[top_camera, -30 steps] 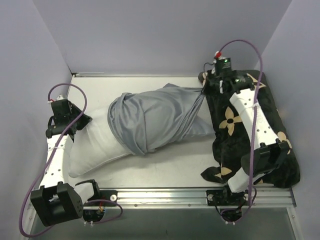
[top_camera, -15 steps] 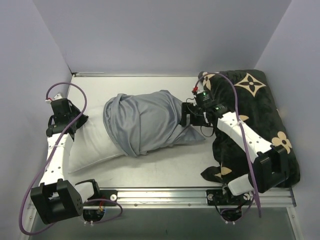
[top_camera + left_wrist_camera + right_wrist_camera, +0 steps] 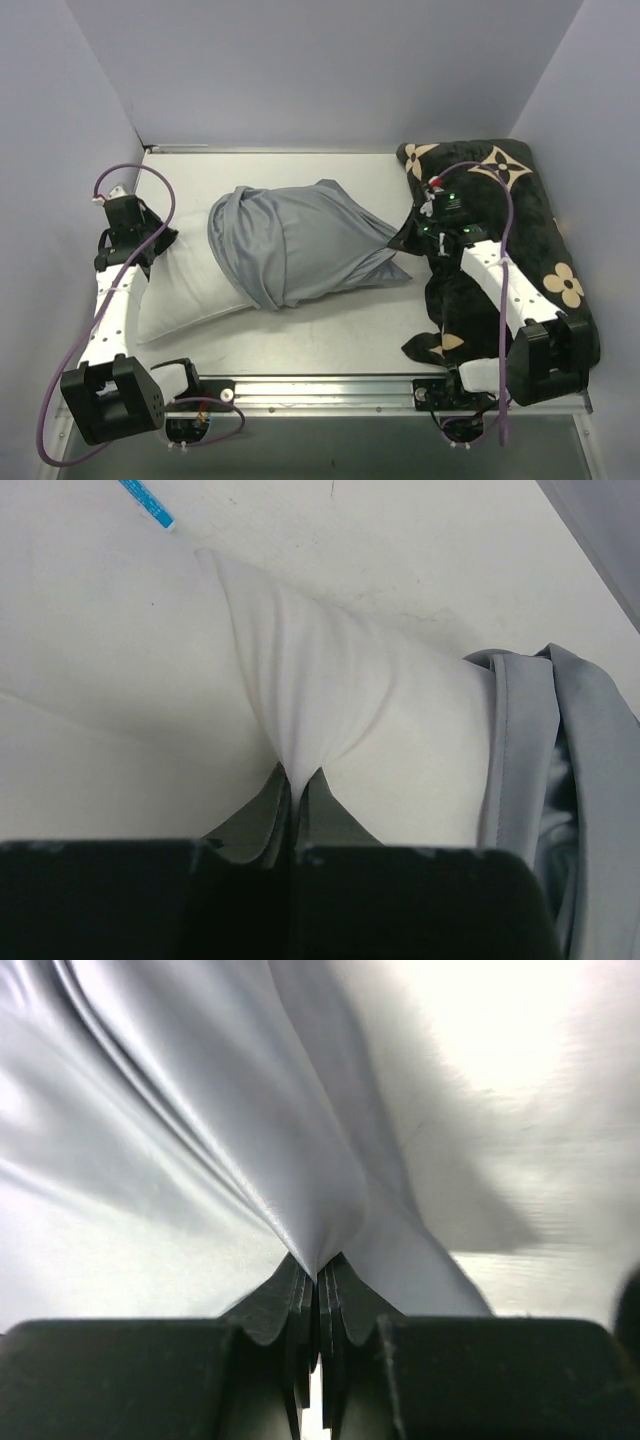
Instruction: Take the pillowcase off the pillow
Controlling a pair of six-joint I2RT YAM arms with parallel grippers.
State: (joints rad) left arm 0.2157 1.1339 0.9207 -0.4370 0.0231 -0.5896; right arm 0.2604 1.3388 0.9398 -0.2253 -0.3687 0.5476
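Starting nearest, on the left arm side: got the left jaws pinched together on a tuck of the pillow, right at its bare white end, near the left edge of the worktop. Looks like an anchor hold. Shows up nicely from the left wrist too, with white cloth puckered into the closed jaws and the hem of the pillowcase just to the right.

Moving out to the middle: roughly the left third of the pillow bared, the rest tucked inside the blue-grey sleeve. Bunched and wrinkled at the open mouth, lying diagonally across the worktop.

Further over, on the right arm: right jaws squeezed shut on a fold of the pillowcase at its closed, pointy end, just beside the edge of the black cushion with tan flowers. Drawn into a peak there.

So, mid-peel, definitely not done. Probably calls for dragging that grey corner rightward, away from the anchor, with the white end pinned. Better to pull along the pillow's length than upward, given the bunching at the mouth. Might need a regrip before running into the cushion.
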